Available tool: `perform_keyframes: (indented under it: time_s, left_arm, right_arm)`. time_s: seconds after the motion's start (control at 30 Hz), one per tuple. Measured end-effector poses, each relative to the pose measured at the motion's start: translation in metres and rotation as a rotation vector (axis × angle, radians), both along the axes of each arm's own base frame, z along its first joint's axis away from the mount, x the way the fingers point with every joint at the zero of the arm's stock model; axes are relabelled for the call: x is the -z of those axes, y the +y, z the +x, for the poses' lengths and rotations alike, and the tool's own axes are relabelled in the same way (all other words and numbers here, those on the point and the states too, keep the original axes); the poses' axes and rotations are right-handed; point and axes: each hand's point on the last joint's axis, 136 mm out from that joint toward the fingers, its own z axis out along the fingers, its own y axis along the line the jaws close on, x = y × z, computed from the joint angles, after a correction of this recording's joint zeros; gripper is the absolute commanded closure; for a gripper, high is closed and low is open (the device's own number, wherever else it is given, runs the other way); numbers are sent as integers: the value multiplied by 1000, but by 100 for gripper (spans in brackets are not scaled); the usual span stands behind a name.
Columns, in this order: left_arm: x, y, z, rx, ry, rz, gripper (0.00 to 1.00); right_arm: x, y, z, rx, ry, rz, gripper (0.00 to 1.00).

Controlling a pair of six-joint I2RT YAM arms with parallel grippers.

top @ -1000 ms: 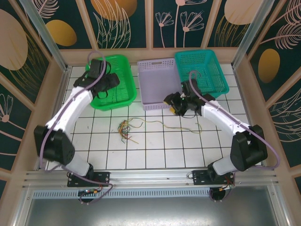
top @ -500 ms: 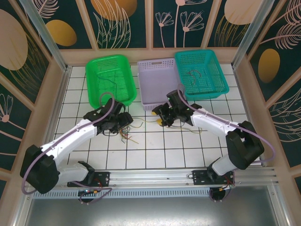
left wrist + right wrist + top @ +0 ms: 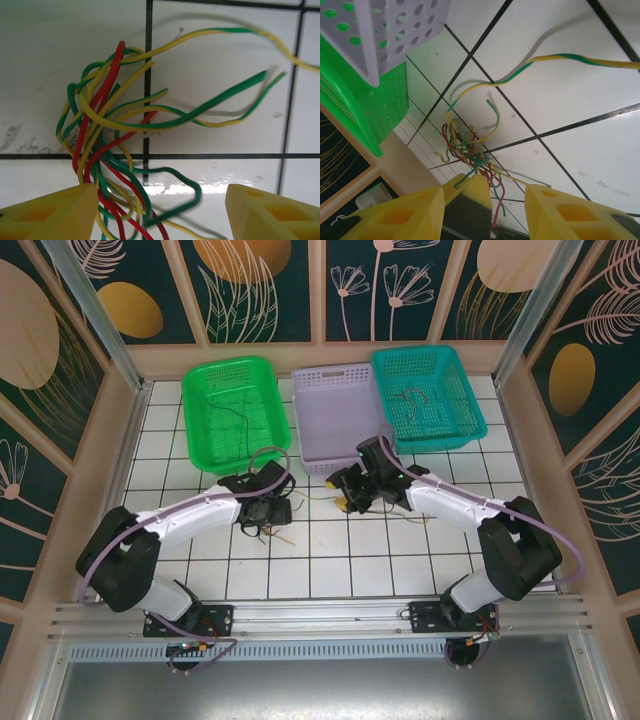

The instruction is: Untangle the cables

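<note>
Left tool (image 3: 161, 195) hangs over the cables (image 3: 115, 145), fingers apart and empty; they're a knotted clump on the worktop (image 3: 330, 560), seven o'clock from the lilac basket (image 3: 335, 410). Right tool (image 3: 509, 197) is apart too, gripping nothing. A few strands lie in the green basket (image 3: 188, 415) and teal basket (image 3: 472, 395), so most of the untangling remains.

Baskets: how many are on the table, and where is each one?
3. They stand in a row at the far edge of the table: the green basket on the left, the lilac basket in the middle, the teal basket on the right. None seems hidden.
</note>
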Motion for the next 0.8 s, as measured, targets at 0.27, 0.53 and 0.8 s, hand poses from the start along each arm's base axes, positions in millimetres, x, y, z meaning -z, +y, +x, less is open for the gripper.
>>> perform_keyframes:
  time_s: [0.27,0.53,0.8]
  left_arm:
    - [11,9,11,79,-44,118,45]
    - [29,9,12,112,-36,145,63]
    - [25,4,12,167,-114,99,100]
  right_arm:
    - [15,-5,-5,17,40,-6,53]
    - [27,-1,-1,31,68,0,53]
    - [41,2,-1,69,119,25,40]
